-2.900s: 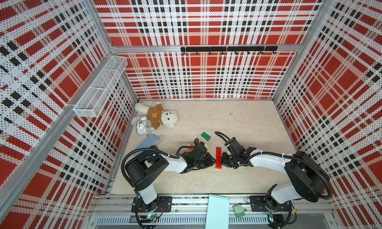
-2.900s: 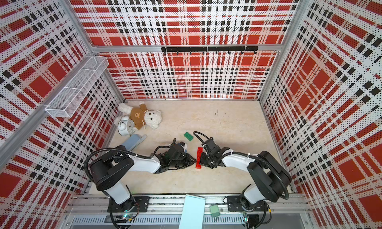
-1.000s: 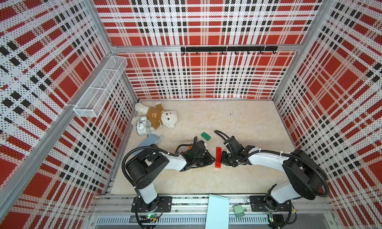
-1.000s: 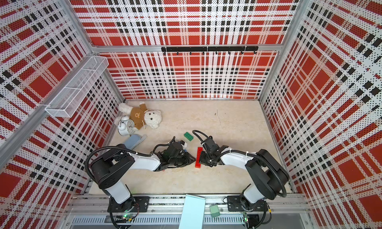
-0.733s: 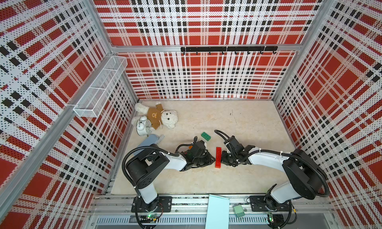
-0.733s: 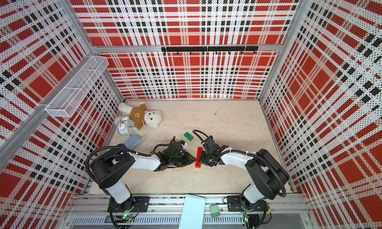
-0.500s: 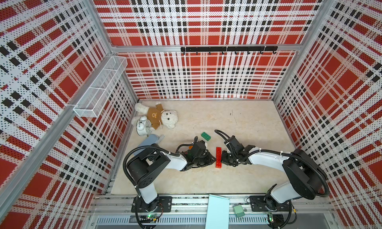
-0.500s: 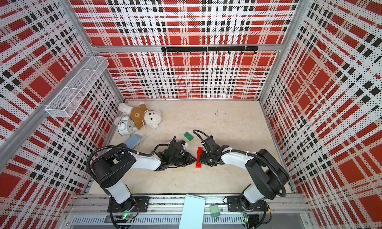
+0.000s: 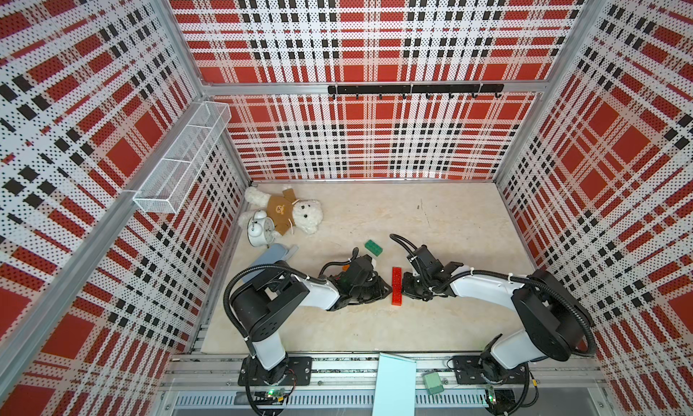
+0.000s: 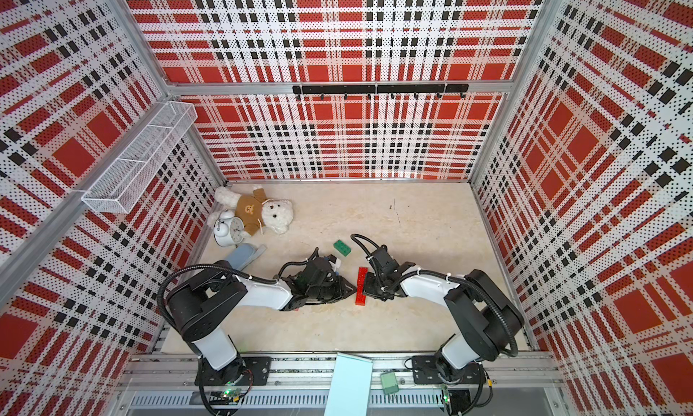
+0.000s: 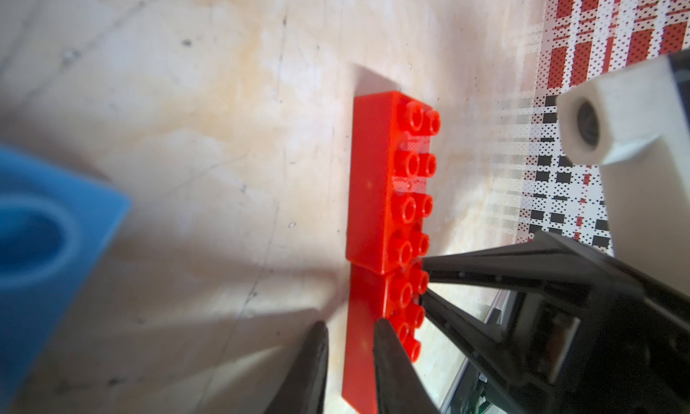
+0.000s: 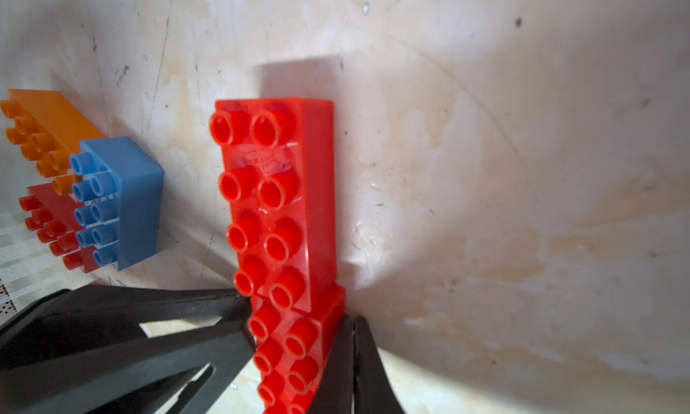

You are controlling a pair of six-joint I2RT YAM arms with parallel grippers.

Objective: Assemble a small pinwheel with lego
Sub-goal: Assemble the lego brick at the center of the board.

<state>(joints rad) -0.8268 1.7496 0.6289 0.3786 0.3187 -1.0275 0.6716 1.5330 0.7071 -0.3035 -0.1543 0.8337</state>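
1. Hardly anything has shifted over the last few seconds. In both top views my left claw and right claw still crouch on either side of the far red brick and near red brick.
2. Top views: those two bricks lie end to end, running near to far, at the near middle of the table. A green brick lies apart, just far-left of them.
3. Left wrist view: my left fingers stand a little apart at the near red brick's left side. I see nothing clamped between them.
4. Right wrist view: my right fingers are pressed together, flat against that brick's right wall, gripping nothing. Left of the pair, a blue brick seems to sit across an orange brick and a third red brick.
5. Handling, as I judge it: the bricks are hard, light plastic with glossy walls, so a nudge will make them skate on this smooth table. I would pinch across the two long walls at mid-length and press straight down onto the studs.
6. Count: three red bricks, one green, one orange, one blue. No pink brick is in view, and there is no pinwheel yet.
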